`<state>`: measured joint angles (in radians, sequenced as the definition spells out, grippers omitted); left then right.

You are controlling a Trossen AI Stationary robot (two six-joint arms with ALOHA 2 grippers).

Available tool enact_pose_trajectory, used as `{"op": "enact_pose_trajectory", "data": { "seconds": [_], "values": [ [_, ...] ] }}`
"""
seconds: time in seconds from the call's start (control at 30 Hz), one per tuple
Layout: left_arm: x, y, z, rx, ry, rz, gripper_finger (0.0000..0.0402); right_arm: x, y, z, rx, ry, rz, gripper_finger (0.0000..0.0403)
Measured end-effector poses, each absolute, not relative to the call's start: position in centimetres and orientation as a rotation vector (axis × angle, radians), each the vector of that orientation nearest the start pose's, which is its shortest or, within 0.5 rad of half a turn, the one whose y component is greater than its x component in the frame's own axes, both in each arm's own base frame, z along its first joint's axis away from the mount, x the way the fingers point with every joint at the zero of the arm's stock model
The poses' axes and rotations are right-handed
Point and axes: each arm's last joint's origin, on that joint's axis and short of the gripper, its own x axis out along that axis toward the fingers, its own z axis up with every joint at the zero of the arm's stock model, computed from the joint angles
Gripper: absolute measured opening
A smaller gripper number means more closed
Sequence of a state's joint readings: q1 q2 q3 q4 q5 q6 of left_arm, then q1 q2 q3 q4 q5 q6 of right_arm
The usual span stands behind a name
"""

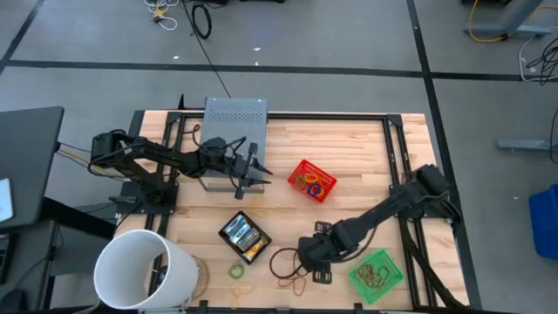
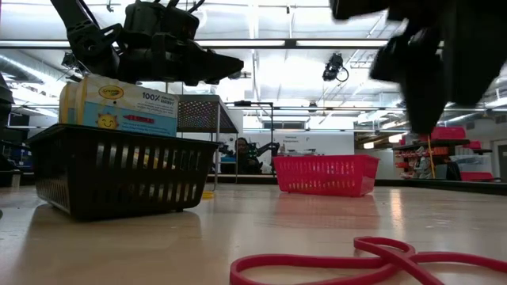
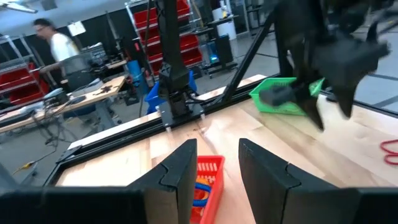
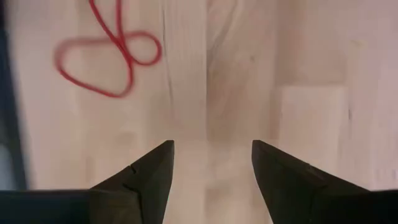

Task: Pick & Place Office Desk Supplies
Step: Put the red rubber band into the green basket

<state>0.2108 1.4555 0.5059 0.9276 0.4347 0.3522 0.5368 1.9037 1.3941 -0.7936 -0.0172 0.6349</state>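
Right gripper [image 4: 211, 163]: fingers apart over bare bench [image 4: 280, 74], nothing between them.
Red rubber band [image 4: 109, 59]: lay ahead of those fingers, apart from them.
Left gripper [image 3: 214, 163]: fingers apart, empty, short of red basket [image 3: 208, 177].

I count three baskets on surface [image 1: 349, 166]: one red basket [image 1: 312, 180], one green basket [image 1: 377, 276], one black basket [image 1: 244, 236]. One white bucket [image 1: 139, 272]. One crayon box [image 2: 119, 105] clear in black basket; more may sit there, cannot tell. One red rubber band [image 4: 106, 53] loose on wood, one green band [image 1: 236, 271] nearby; bands inside red and green baskets too tangled for me to count. Two arms, two tools: left tool [image 3: 214, 171], right tool [image 4: 211, 171].
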Motion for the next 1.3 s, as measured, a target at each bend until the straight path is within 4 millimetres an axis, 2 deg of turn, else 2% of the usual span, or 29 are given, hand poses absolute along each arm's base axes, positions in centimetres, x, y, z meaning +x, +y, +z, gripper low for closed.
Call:
{"op": "enact_pose_trajectory", "data": {
  "seconds": [0.13, 0.23, 0.5, 0.77, 0.93, 1.13, 1.3],
  "values": [
    [27.1, 4.5, 19.9, 0.346, -0.024, -0.266, 0.0127, 33.4, 18.9, 16.5, 0.034, 1.381, 0.146, 0.0222],
    [27.1, 4.4, 19.9, 0.345, -0.024, -0.286, 0.0127, 34.3, 18.5, 15.2, -0.054, 1.367, 0.194, 0.0222],
    [27.0, 4.0, 19.7, 0.337, -0.032, -0.407, 0.0127, 36.2, 17.5, 15.2, -0.162, 1.228, 0.300, 0.0222],
    [26.9, 3.9, 19.6, 0.329, -0.027, -0.450, 0.0127, 36.9, 18.7, 14.1, -0.283, 1.136, 0.433, 0.0222],
    [26.9, 3.9, 19.5, 0.330, -0.018, -0.453, 0.0127, 37.1, 19.3, 13.8, -0.248, 1.109, 0.486, 0.0222],
    [26.9, 3.9, 19.4, 0.327, -0.008, -0.454, 0.0127, 37.0, 21.4, 14.3, -0.188, 1.013, 0.562, 0.0222],
    [26.9, 3.9, 19.3, 0.324, -0.003, -0.456, 0.0127, 36.7, 22.5, 13.3, -0.159, 1.030, 0.572, 0.0222]
  ]
}}
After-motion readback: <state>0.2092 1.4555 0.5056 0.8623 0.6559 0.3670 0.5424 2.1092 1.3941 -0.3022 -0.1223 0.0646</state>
